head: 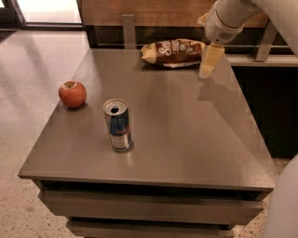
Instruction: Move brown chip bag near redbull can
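Work surface: a grey-brown square table (186,130) with a drawer-like front below its near edge. It stands on a pale speckled polished floor (32,60). Behind the far edge runs a wooden wall panel (158,9) with a dark recess under it.

Arm: the white robot arm (233,14) enters from the upper right corner and reaches down over the far right part of the table.

Brown chip bag (173,51): lies flat at the far edge of the table, right of centre, long axis running left to right. The dark brown middle with white lettering faces up, and the tan ends point left and right.

Gripper (208,60): pale yellow, pointing down, just beside the right end of the bag and above the tabletop. Its shadow falls on the table nearer the camera. Contact with the bag cannot be determined. The gripper is open.

Redbull can (118,125): upright in the near left part of the table, well apart from the bag, silver top with the opening visible.

Apple (72,94): red, stem end up, near the left edge, beside the can and farther back.
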Motion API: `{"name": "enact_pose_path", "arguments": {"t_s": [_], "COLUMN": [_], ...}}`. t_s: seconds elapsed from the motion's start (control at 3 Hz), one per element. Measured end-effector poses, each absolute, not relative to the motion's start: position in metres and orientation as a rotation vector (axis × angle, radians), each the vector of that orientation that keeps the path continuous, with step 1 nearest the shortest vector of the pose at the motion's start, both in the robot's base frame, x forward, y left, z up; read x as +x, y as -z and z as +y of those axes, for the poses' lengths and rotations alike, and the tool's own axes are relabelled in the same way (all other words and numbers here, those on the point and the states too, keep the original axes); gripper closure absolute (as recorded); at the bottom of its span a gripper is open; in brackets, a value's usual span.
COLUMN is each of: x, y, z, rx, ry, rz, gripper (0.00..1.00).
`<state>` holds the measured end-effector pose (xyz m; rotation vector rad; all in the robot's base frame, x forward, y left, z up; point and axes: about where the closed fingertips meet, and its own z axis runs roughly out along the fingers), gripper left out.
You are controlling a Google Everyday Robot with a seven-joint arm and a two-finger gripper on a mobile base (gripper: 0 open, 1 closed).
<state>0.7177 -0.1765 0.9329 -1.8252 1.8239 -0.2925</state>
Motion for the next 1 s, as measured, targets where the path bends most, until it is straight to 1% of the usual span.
{"name": "enact_pose_path", "arguments": {"t_s": [0.33,1.0], "x": [0.732,0.789], "y": [-0.929,-0.919], "z": [-0.177,-0.178], "rx": [-1.784,-1.658], "ry": [0.317,0.372], "rz": [1.8,1.721], "gripper": [0.0,0.0]}}
